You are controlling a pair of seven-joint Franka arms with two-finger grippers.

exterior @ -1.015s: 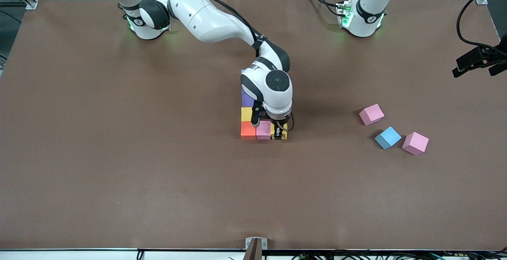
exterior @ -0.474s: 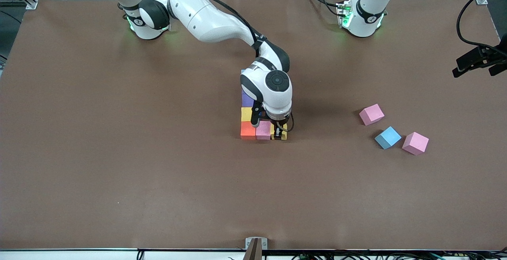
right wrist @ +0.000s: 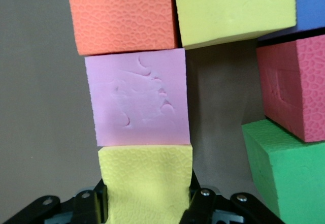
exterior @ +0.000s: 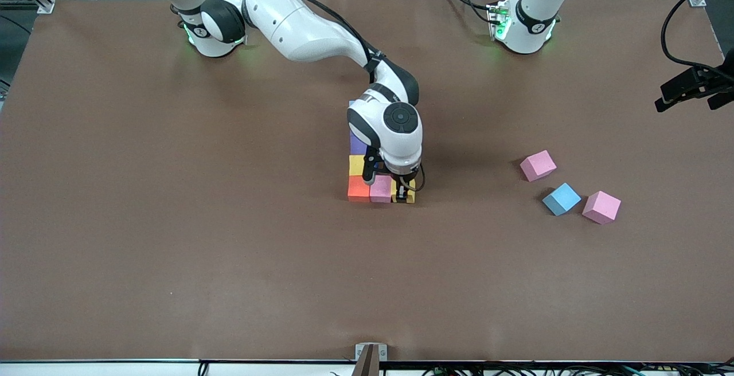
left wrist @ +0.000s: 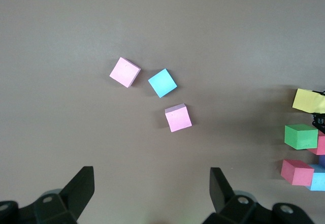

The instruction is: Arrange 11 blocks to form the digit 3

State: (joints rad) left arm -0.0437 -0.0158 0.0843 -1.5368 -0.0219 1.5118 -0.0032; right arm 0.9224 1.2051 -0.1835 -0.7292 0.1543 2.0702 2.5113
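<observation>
presently the right tool (right wrist: 147, 201) clamps a yellow block (right wrist: 145, 181) touching the pink block (right wrist: 137, 104); left tool (left wrist: 152, 193) gapes wide.

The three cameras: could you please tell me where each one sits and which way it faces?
Front view: high, facing the robots; both arms, table.
Left wrist view: high above three loose blocks; open left gripper.
Right wrist view: just over the figure; right gripper shut on yellow block.
Both wrist views share the green block.
</observation>
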